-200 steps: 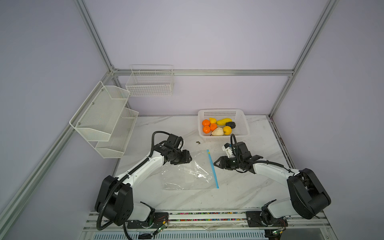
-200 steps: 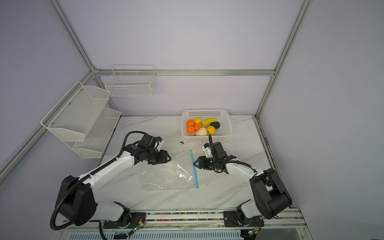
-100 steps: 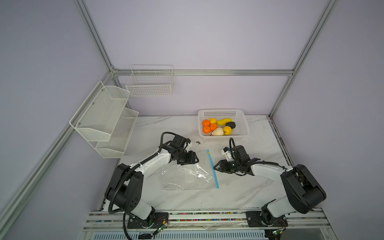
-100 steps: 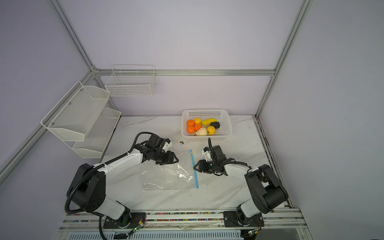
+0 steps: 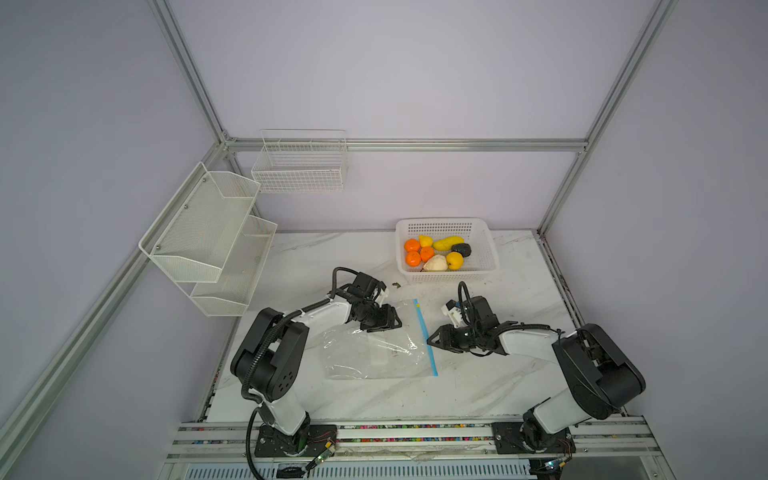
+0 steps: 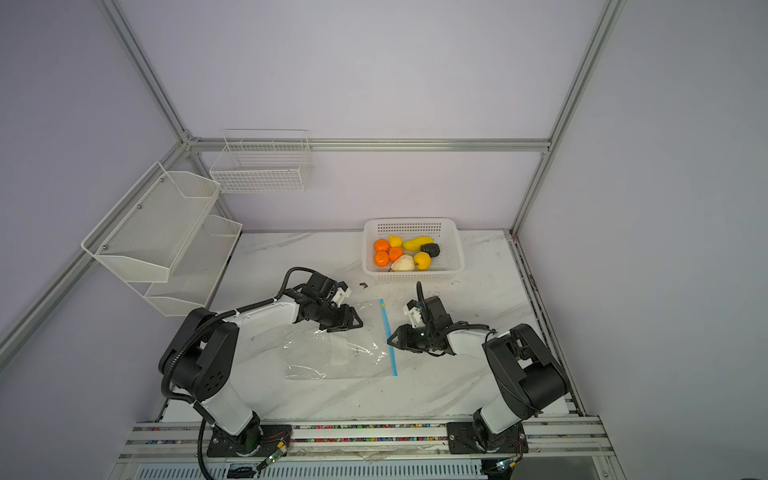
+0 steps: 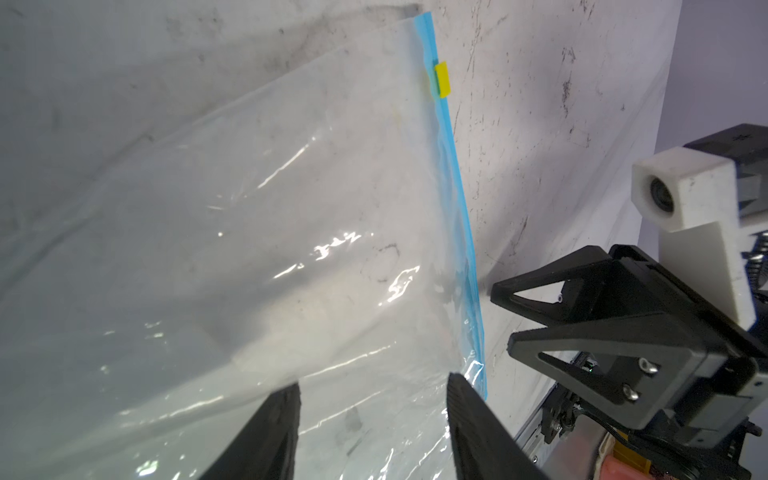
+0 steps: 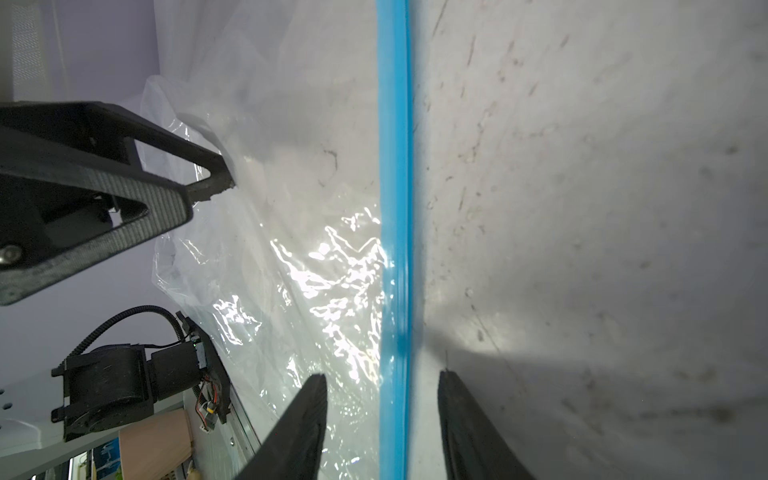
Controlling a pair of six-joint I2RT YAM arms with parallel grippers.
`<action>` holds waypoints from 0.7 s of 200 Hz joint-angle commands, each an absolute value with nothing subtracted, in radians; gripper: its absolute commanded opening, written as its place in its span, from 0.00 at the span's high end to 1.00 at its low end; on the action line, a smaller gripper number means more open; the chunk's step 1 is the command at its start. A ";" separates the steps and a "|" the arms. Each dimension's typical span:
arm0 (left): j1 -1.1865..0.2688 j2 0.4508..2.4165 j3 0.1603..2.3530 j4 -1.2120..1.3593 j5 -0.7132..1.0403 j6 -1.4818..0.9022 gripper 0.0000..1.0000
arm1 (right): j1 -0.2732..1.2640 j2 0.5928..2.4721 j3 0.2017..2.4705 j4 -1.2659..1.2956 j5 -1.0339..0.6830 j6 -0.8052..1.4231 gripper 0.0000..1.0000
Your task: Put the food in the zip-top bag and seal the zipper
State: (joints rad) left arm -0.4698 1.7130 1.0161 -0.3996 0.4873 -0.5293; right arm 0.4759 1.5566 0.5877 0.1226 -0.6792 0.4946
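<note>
The zip-top bag (image 5: 374,353) lies flat and empty near the middle of the tabletop (image 5: 415,399). Its zipper (image 5: 422,320) runs back to front along the side facing the right edge, so the mouth is turned towards the right arm. The yellow tab (image 7: 442,79) sits at the zipper's back end; I cannot tell whether the strip is sealed or parted.

The right tool (image 8: 382,374) is low at the zipper, about midway along it. Its jaws are partly open and straddle the blue strip, with 1 finger over the film and 1 over bare marble, and nothing is held. This looks like a line-up to pinch the mouth edge and lift it.

The left tool (image 7: 372,384) is over the bag's back part, inboard of the zipper. Its jaws are about half open and hold nothing. In the right wrist view 1 fingertip sits at the crinkled film, though contact cannot be confirmed. Its place suggests it is meant to pin or catch the film, so the 2 layers separate instead of the whole bag sliding.

All 8 pieces of food (image 5: 435,263) sit in the white basket (image 5: 440,227) by the back edge, towards the back right corner and well apart from the bag. None is loaded; opening the mouth seems to come first.
</note>
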 commanded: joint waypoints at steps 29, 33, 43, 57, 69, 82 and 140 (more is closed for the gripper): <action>-0.471 1.730 0.952 -0.339 0.509 -0.522 0.44 | 0.471 1.575 0.578 0.168 -0.722 0.524 0.53; -0.471 1.733 0.948 -0.337 0.508 -0.522 0.44 | 0.471 1.577 0.578 0.169 -0.724 0.525 0.53; -0.471 1.736 0.940 -0.332 0.505 -0.523 0.44 | 0.471 1.577 0.577 0.174 -0.728 0.532 0.53; -0.470 1.737 0.930 -0.329 0.503 -0.523 0.44 | 0.470 1.581 0.576 0.185 -0.737 0.544 0.53; -0.470 1.742 0.925 -0.327 0.505 -0.526 0.44 | 0.469 1.586 0.575 0.192 -0.744 0.550 0.53; -0.470 1.747 0.923 -0.324 0.506 -0.529 0.44 | 0.469 1.591 0.575 0.192 -0.744 0.553 0.53; -0.470 1.761 0.919 -0.319 0.509 -0.532 0.45 | 0.469 1.598 0.578 0.216 -0.758 0.579 0.54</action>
State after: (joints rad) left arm -0.4698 1.7443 0.9554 -0.3283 0.4995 -0.5304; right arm 0.4755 1.5898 0.5846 0.1776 -0.7380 0.5564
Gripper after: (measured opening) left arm 0.554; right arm 0.463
